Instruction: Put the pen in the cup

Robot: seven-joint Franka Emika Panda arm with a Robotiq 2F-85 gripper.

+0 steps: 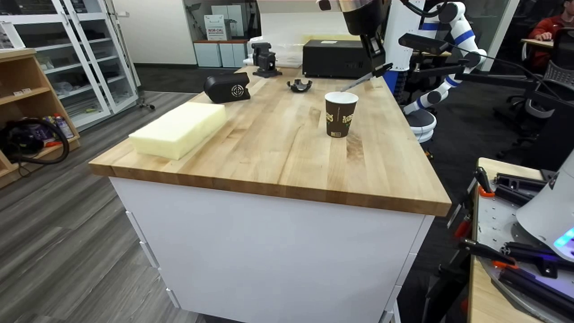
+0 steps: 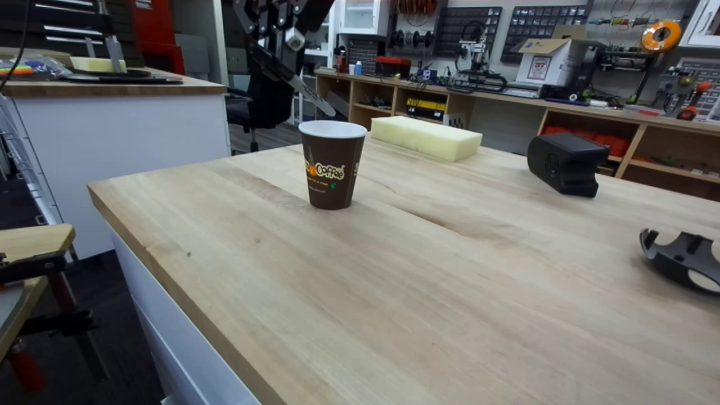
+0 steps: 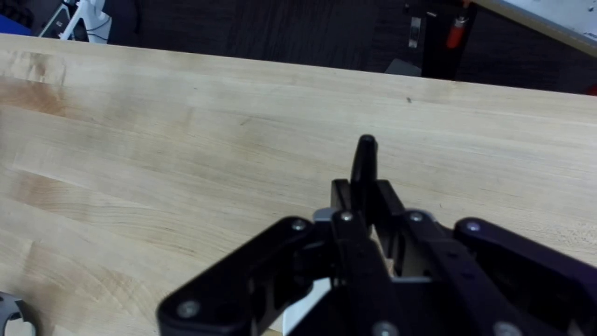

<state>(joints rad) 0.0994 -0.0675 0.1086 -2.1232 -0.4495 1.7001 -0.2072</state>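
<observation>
Now just above the paper coffee cup (image 1: 339, 117) with the pen (image 1: 358, 82)

Slants toward the cup's mouth; likely light, stiff, slippery. Pinched near the dark end, higher than the cup, by the gripper (image 3: 364, 196): probably best held there.

The gripper (image 2: 284, 64) holds the pen (image 2: 313, 97) aslant, its grey end showing just above the rim of the cup (image 2: 331, 174), which stands upright on the table (image 2: 439, 304). Behind lies a yellow block (image 2: 424, 138); at right, a black case (image 2: 565, 163) and a bracket (image 2: 678, 259).
</observation>
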